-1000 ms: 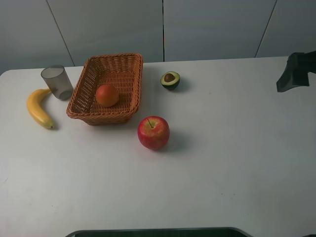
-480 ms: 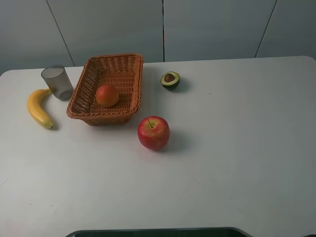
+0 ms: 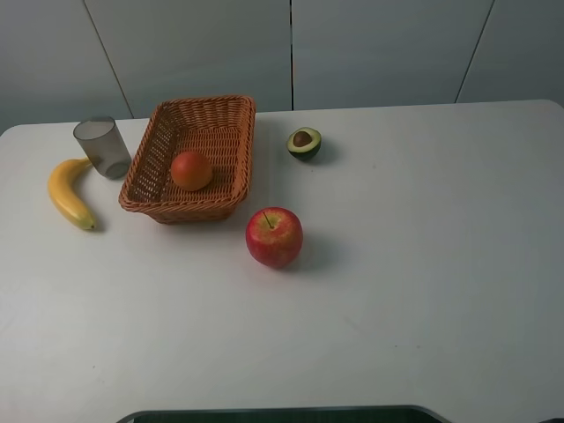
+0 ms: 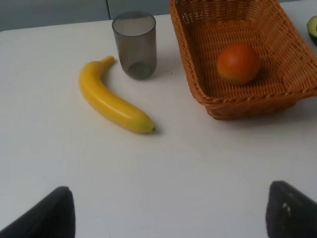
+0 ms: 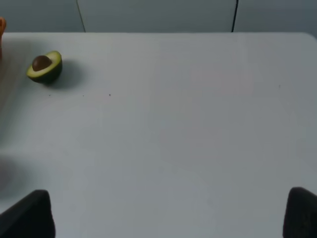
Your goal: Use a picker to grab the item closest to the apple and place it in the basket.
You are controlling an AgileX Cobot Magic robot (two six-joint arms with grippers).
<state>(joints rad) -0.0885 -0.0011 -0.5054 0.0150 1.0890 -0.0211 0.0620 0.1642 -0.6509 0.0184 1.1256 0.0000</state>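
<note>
The red apple (image 3: pixel 274 237) sits mid-table in the high view. A halved avocado (image 3: pixel 304 143) with its pit lies behind it, and the wicker basket (image 3: pixel 231 141) stands to the apple's left with an orange (image 3: pixel 191 170) inside. Neither arm shows in the high view. The left wrist view has my left gripper (image 4: pixel 171 218) open over bare table, short of the banana (image 4: pixel 111 101), basket (image 4: pixel 247 106) and orange (image 4: pixel 238 63). In the right wrist view my right gripper (image 5: pixel 163 218) is open and empty, far from the avocado (image 5: pixel 44 67).
A yellow banana (image 3: pixel 69 192) and a grey translucent cup (image 3: pixel 102 147) stand left of the basket; the left wrist view also shows the cup (image 4: pixel 134 44). The white table (image 3: pixel 423 264) ends at a grey wall behind.
One second ago the right gripper showed dark at the right edge of the high view; it has since withdrawn out of sight. The objects have not moved.
</note>
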